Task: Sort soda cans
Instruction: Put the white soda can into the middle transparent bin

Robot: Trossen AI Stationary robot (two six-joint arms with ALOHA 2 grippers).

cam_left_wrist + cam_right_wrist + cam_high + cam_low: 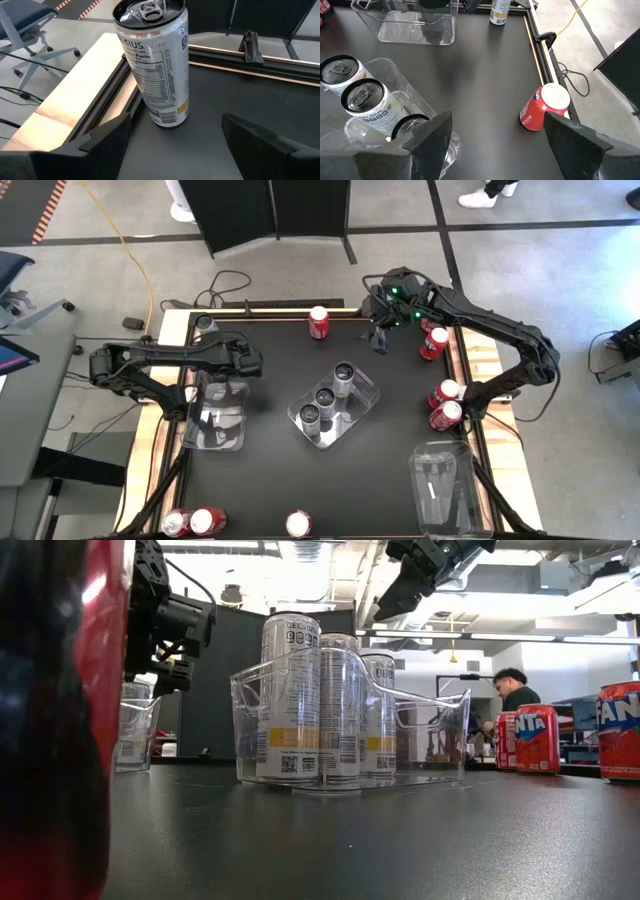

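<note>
We are looking at a black table (270, 380) edged by pale wood strips, standing on a grey floor marked with dark tape lines; a yellow cable (135, 250) is trailing over the floor, and a dark partition (275, 210) is standing behind the table. In the low view a person (512, 695) is sitting in the room beyond. A clear tray (365, 395) at the table's centre is holding three silver cans (325, 398) upright; a second tray (215, 415) is lying under the left arm and a third (445, 485) near the right front. Red cans (443, 402) are standing along the right edge, one red can (318, 322) at the rear edge, and more at the front. The left gripper (175, 137) is hovering wide open, holding nothing, facing a silver can (155, 62) in the rear left corner whose label is reading "Nutrition Facts" and a partial "SIUS". The right gripper (495, 132) is hovering wide open and empty above the rear of the table. We are reading "FANTA" in part on the red cans in the low view (535, 738).
</note>
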